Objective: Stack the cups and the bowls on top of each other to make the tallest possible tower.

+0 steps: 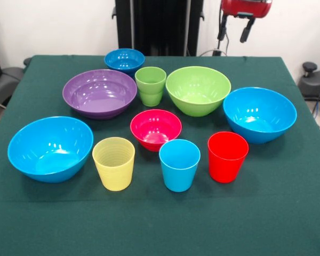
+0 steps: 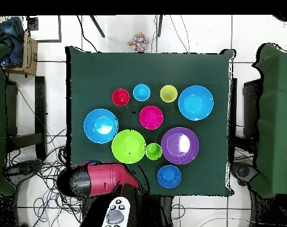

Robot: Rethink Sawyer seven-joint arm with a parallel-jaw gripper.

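Observation:
Every cup and bowl stands upright and apart on the green cloth; no tower shows. Back row: small dark blue bowl (image 1: 124,58), purple bowl (image 1: 100,92), green cup (image 1: 150,85), lime bowl (image 1: 198,89). Two light blue bowls (image 1: 259,113) (image 1: 50,148) sit at the sides, with the pink-red bowl (image 1: 156,128) in the middle. Along the front stand the yellow cup (image 1: 113,162), blue cup (image 1: 179,164) and red cup (image 1: 227,156). My gripper (image 1: 234,31) hangs open and empty high above the table's far right, behind the lime bowl (image 2: 128,146).
The table (image 1: 288,213) has bare cloth along its front and side edges. The red arm (image 2: 104,177) lies over the table's edge beside the dark blue bowl (image 2: 169,176). Dark chairs (image 1: 5,80) stand at both sides, and cables lie on the floor.

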